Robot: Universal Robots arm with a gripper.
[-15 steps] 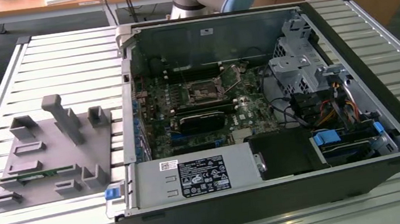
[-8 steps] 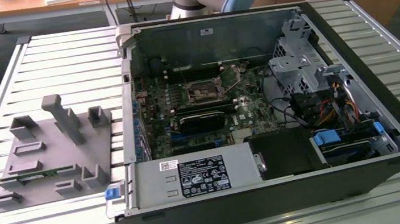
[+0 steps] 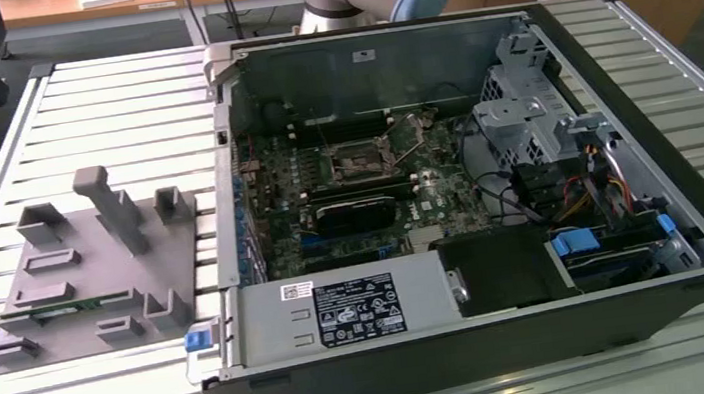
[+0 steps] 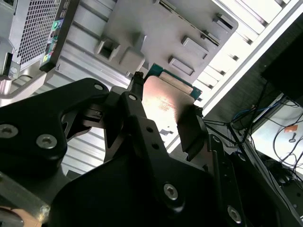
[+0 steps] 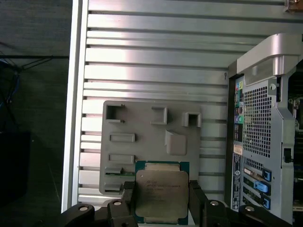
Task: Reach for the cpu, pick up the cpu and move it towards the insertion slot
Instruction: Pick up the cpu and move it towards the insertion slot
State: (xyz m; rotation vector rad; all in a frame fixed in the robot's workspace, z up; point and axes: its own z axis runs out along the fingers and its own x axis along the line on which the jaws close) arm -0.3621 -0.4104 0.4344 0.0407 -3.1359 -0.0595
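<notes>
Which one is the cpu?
In the first wrist view, find the slatted metal table, then the grey holder tray beside the computer case. Overlapping that tray's edge, the black gripper pinches the cpu. It is a flat square with a shiny silver top and green rim; the tray is plain grey.

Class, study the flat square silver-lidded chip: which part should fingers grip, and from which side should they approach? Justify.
Grip the flat square silver-lidded chip by two opposite thin edges, coming from the lid side. It is thin and flat, so probably only its parallel edges offer purchase; the black fingers pinch it that way here.
</notes>
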